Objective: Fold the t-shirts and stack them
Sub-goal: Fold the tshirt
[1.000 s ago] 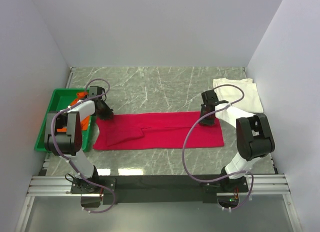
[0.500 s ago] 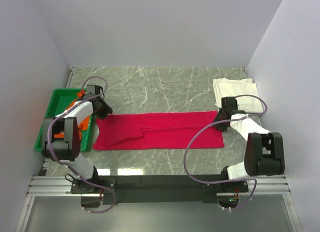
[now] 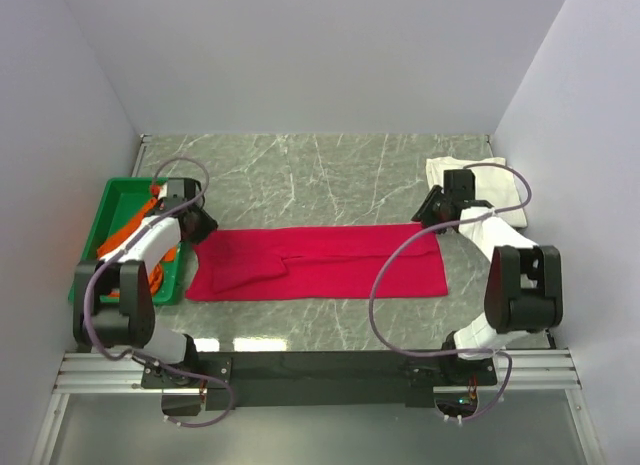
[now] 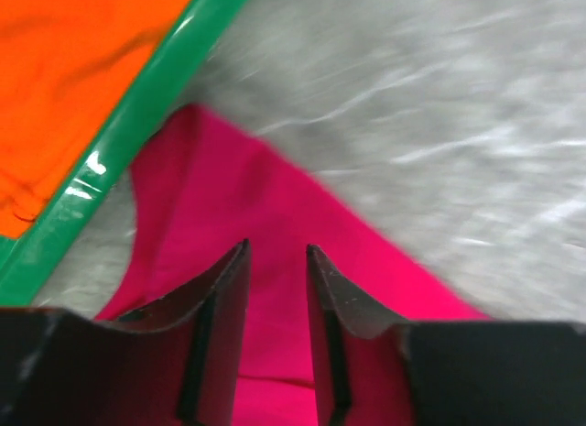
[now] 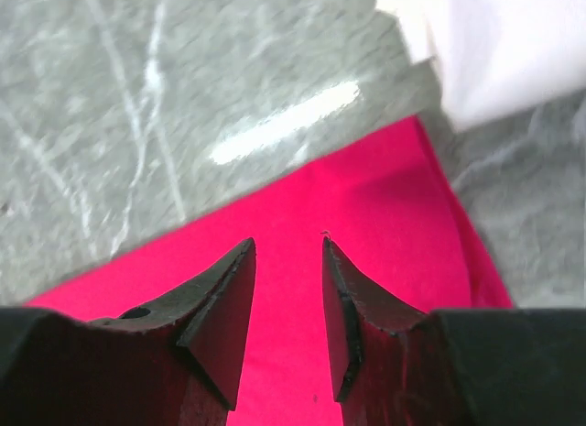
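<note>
Crimson t-shirt (image 3: 320, 262) lies flat on the table (image 3: 330, 165); left gripper (image 4: 276, 250) and right gripper (image 5: 288, 245) hang part-open, empty, above its far corners, so I'd lower both together and pinch each corner squarely to keep the fold even.

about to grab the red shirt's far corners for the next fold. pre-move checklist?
1. Jaws of left gripper apart, nothing between: ok.
2. Jaws of right gripper apart, nothing between: ok.
3. left gripper over the far-left corner of the red shirt, off the green bin: ok.
4. right gripper over the far-right corner, off the white shirt: ok.
5. Fingertips touching the cloth: no.
</note>
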`<state>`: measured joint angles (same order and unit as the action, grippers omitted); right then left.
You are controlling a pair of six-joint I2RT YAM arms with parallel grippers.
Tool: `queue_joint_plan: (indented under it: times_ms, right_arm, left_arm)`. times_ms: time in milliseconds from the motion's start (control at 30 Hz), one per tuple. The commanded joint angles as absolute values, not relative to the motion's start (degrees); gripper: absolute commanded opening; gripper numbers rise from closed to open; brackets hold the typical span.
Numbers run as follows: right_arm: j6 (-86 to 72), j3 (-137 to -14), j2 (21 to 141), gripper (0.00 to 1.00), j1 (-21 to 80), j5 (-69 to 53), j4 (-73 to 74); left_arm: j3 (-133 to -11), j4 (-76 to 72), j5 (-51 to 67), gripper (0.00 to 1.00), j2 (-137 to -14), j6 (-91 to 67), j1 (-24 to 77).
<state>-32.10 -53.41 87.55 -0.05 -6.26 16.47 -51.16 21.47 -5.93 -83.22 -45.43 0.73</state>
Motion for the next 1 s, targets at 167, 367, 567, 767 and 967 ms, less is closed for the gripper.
queue_joint_plan:
  times_ms: [167,367,567,767,967]
  right_arm:
    - [-32.3,-57.8,97.6,0.42,-4.4,-7.6,15.1]
    - [-33.5,-56.4,99.8,0.41,-6.7,-6.8,16.3]
    - [-34.7,-54.1,99.0,0.41,-10.4,-6.4,16.1]
    - [-34.6,-52.3,93.7,0.42,-11.1,-5.2,15.6]
    - [-33.8,-51.1,82.3,0.44,-5.3,-0.1,16.6]
  left_arm:
    - [-50.0,20.4,-8.9,0.33,-90.7,-49.7,0.1]
    - [-51.0,21.0,-10.3,0.32,-94.4,-51.3,0.1]
    - [-52.7,21.4,-11.0,0.32,-97.2,-51.2,-1.5]
    - [-60.8,21.1,-8.6,0.43,-100.3,-48.3,-1.0]
    - [-72.7,26.5,-12.1,0.66,-97.7,-45.3,3.5]
